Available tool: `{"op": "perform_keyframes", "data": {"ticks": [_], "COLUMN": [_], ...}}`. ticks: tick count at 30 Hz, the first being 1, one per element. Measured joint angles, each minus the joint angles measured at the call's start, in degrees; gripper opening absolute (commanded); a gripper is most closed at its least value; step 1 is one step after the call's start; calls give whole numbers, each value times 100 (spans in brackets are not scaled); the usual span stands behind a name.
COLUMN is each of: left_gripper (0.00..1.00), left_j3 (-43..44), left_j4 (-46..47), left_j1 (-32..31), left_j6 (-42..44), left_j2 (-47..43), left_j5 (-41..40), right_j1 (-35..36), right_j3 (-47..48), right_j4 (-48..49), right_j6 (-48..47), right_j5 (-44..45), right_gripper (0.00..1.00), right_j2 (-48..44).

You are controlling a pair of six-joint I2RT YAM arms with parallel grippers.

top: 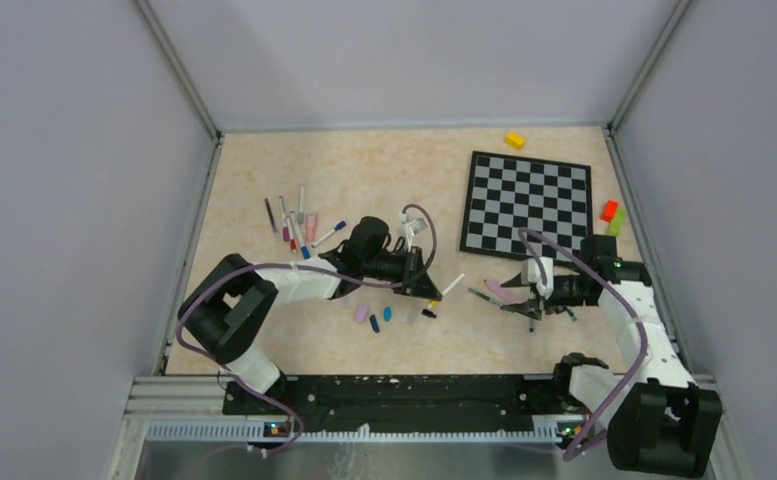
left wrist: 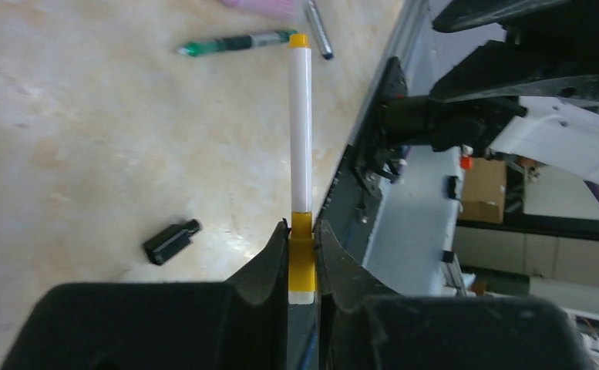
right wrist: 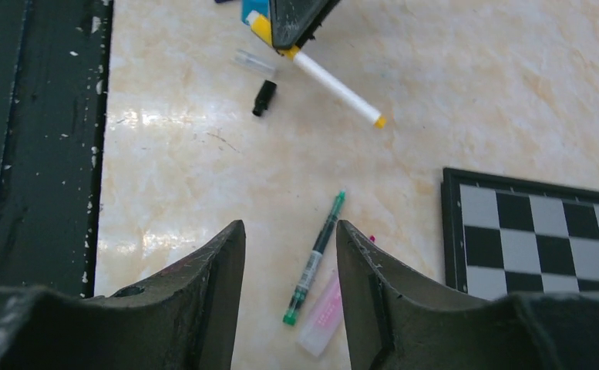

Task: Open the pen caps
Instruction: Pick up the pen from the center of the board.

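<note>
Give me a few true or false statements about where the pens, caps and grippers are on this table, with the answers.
The left gripper is shut on the white pen. True.
The right gripper holds the green pen. False: its jaws are open and empty, and the pen lies on the table below.
A black cap lies loose on the table. True.
The yellow block sits on the checkerboard. False: it lies on the table beyond the board's far edge.
</note>
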Motion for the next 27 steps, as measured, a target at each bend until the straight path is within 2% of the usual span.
{"op": "perform_keyframes", "data": {"ticks": [6, 16, 22, 27], "left_gripper": [0, 0, 0, 0], "left_j3": [-50, 422, 649, 682], "left_j4": [573, 691, 721, 732], "left_j1": [-568, -1069, -1204, -1263], "left_j6": [-590, -850, -942, -999], "left_j2": [9, 599, 807, 855], "left_j5": [402, 588, 590, 592], "right_j1": [820, 2151, 2636, 2704], "right_j3": [24, 299, 35, -214], "right_j4": [28, 131, 538, 881], "right_j6": [-439, -782, -588, -485], "right_j5": [44, 699, 1248, 1510], "right_gripper": [47, 45, 33, 13], "right_j2": [164, 341, 341, 323]}}
